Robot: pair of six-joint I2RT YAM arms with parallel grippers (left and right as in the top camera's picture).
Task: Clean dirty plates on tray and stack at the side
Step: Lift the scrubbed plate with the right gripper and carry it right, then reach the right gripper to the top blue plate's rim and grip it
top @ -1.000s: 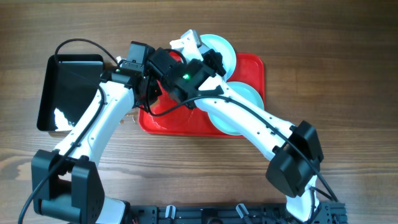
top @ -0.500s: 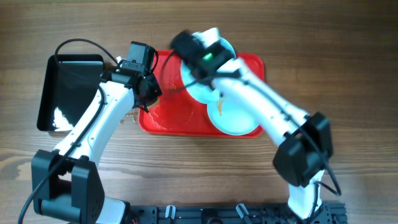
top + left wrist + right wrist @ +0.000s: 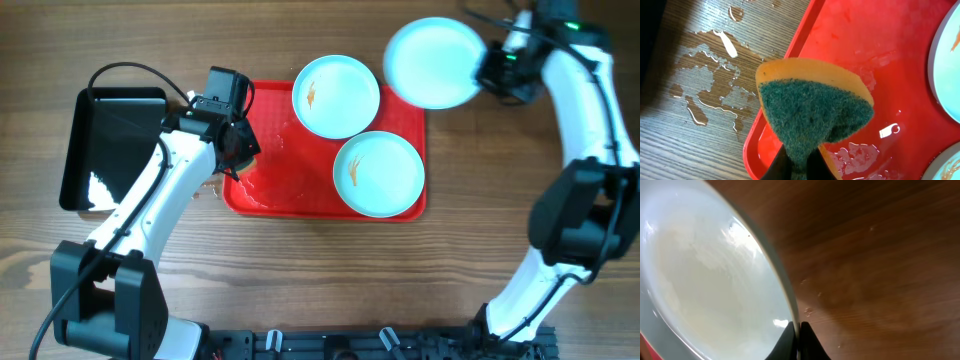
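Seen from overhead, a wooden table (image 3: pixel 320 280) fills the view. Near its middle lies the red tray (image 3: pixel 280 185), its left part bare and wet. A smaller black tray (image 3: pixel 110 140) sits well apart to the left.

Three round pale-blue plates come next in size. The upper plate (image 3: pixel 336 96) sits at the tray's far edge and the lower plate (image 3: pixel 378 174) in the near right corner, the two just beside each other. The third plate (image 3: pixel 432 62) is almost wholly off the tray, over the wood past its far right corner, with its edge overlapping that corner in the overhead view. I cannot tell whether it rests on the table or hangs above it.

My right gripper (image 3: pixel 495 68) is at that plate's right edge. The right wrist view shows its jaws clenched on the rim, with the pale plate spreading away to the left and brown wood to the right.

My left gripper (image 3: pixel 240 150) hovers over the tray's left rim, apart from both plates on the tray. The upper plate is the nearer one. In the left wrist view its jaws are pinched tight on a sponge (image 3: pixel 815 112), green scouring face toward the camera, yellow foam behind.

The upper plate and the lower plate each carry small orange smears (image 3: pixel 312 93). Spilled water (image 3: pixel 705 95) beads on the wood just left of the tray.
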